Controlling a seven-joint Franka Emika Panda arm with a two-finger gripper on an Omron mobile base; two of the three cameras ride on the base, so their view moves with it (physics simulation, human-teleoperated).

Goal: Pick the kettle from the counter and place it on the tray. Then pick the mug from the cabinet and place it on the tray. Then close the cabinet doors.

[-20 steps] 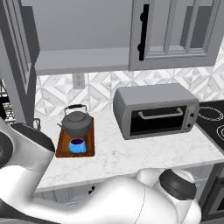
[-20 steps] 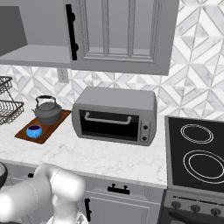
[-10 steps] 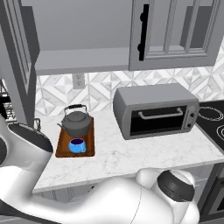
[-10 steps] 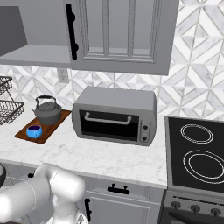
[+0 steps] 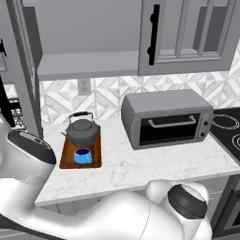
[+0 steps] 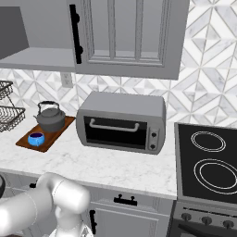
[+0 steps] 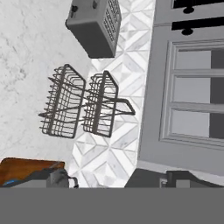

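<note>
**A:** Entry. Kettle (image 5: 82,131) stands upright at the back of the tray (image 5: 67,159), blue mug (image 5: 83,155) on the same board just in front of it, nearer the counter (image 5: 140,164) edge. Both are apart from the arm, nothing touching them.

**B:** So why that layout?

**A:** My reading: the larger piece sits at the wall end, which leaves the front free for the small one. Both placements look finished. The tray lies left of the toaster oven (image 5: 166,119), with the wire rack (image 6: 9,113) further left.

**B:** And the cabinet?

**A:** Shelf (image 5: 89,63) is bare and exposed. The right cabinet door (image 5: 187,35) looks shut, black bar handle (image 5: 152,35) at its left edge; the left door (image 5: 21,70) stands swung out, seen nearly edge-on. I judge that closing it is what remains.

**B:** Gripper?

**A:** Released, fingers fully apart, holding nothing (the tips themselves are hard to make out in the hand view). That camera looks across the wire rack (image 7: 83,103) and backsplash toward a panelled grey door (image 7: 192,100), with a corner of the tray (image 7: 26,168) at lower left.

**B:** Any writing, brands?

**A:** None legible. The oven front has knobs but no readable marks; the wall outlet (image 5: 84,86) is plain.
</note>
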